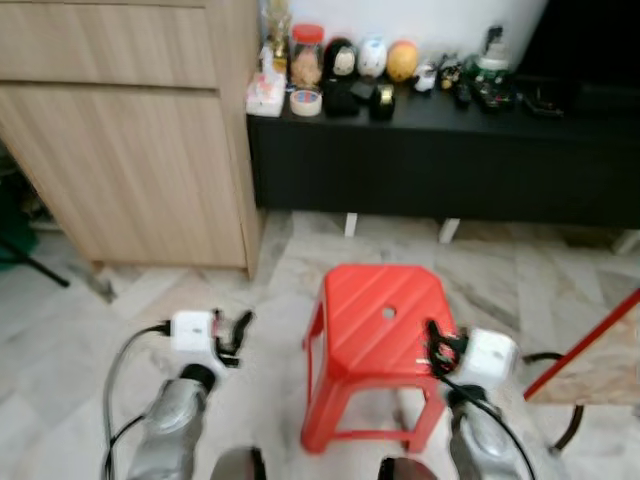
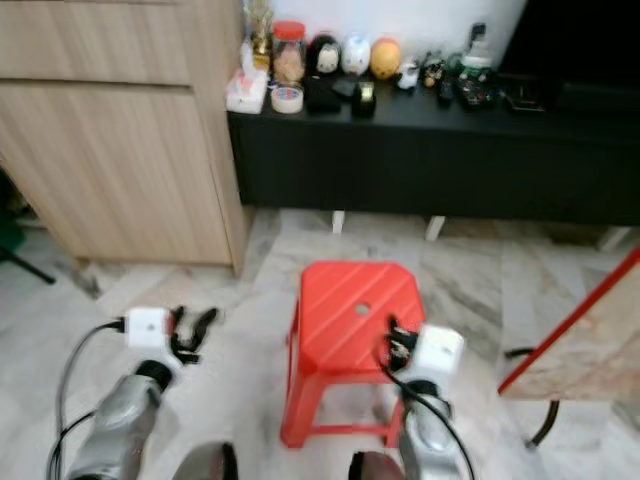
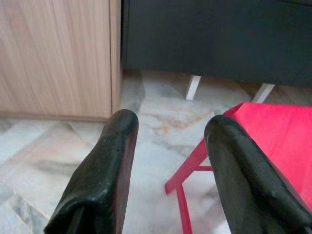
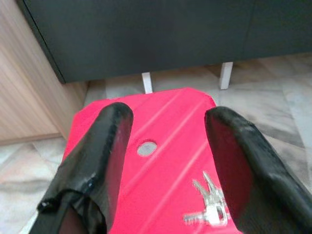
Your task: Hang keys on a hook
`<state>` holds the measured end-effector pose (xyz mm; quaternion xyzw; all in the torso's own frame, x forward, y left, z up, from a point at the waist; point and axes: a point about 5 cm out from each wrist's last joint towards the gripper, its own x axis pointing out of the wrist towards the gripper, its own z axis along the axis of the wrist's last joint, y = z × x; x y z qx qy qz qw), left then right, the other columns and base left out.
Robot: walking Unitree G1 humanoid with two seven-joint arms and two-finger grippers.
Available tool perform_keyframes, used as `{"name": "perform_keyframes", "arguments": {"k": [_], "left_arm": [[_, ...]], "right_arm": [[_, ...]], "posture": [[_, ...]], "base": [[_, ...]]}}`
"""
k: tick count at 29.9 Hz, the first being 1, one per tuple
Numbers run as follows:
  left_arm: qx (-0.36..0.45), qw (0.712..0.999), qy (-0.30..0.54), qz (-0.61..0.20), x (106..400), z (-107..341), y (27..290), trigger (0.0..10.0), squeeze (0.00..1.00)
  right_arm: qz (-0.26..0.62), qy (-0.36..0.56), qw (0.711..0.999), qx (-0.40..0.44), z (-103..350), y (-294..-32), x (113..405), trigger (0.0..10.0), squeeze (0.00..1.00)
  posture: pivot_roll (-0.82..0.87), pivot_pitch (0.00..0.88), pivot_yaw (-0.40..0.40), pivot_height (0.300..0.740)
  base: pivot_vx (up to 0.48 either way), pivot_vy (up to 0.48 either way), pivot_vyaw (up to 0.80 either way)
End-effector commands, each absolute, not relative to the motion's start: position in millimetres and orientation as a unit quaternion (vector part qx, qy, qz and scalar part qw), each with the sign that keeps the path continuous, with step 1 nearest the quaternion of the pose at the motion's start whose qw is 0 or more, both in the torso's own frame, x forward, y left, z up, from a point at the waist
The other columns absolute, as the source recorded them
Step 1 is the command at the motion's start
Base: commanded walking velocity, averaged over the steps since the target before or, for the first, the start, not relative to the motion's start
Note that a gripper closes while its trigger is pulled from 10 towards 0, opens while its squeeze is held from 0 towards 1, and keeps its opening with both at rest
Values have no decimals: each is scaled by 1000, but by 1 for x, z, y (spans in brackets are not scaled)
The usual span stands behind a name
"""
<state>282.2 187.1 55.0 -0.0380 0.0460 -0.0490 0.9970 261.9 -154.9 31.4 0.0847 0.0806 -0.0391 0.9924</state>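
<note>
Hovering over the red stool (image 1: pixel 380 315) with the right pincer (image 4: pixel 168 161) spread wide and holding nothing, keys (image 4: pixel 208 202) sitting on the seat.

Keys look light, hard and jangly, so they'll probably skid on that smooth ribbed plastic; I'd pinch the ring end where they bunch up. In the right wrist view they lie low and right of centre, between the fingers but hugging one. Left pincer (image 3: pixel 168 165) is open too, off beside the stool over the floor.

A stool (image 1: pixel 380 312) stands near on the floor (image 1: pixel 280 260), keys (image 4: pixel 208 202) lying on its seat. Far behind runs a low bench (image 1: pixel 440 150) carrying small items; a cabinet (image 1: pixel 140 150) stands to its left.
</note>
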Motion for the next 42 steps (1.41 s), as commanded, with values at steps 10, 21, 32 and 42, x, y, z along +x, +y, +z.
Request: {"name": "perform_keyframes", "arguments": {"k": [10, 21, 32, 42], "left_arm": [[-46, 996, 55, -61, 281, 51, 179, 10000, 0], [-50, 995, 54, -65, 281, 52, 177, 10000, 0], [-50, 995, 52, -68, 281, 53, 177, 10000, 0], [-47, 995, 48, -69, 281, 53, 177, 10000, 0]], "right_arm": [[-52, 105, 990, 80, 22, -164, 256, 10000, 0], [-54, 111, 989, 78, 21, -164, 257, 10000, 0], [-56, 113, 989, 78, 21, -164, 257, 10000, 0], [-69, 116, 988, 77, 19, -165, 256, 10000, 0]], "posture": [[-1, 42, -50, 626], [0, 42, -50, 626], [0, 43, -49, 626], [4, 47, -47, 626]], "base": [[128, 0, 0], [195, 0, 0], [330, 0, 0], [221, 0, 0]]}}
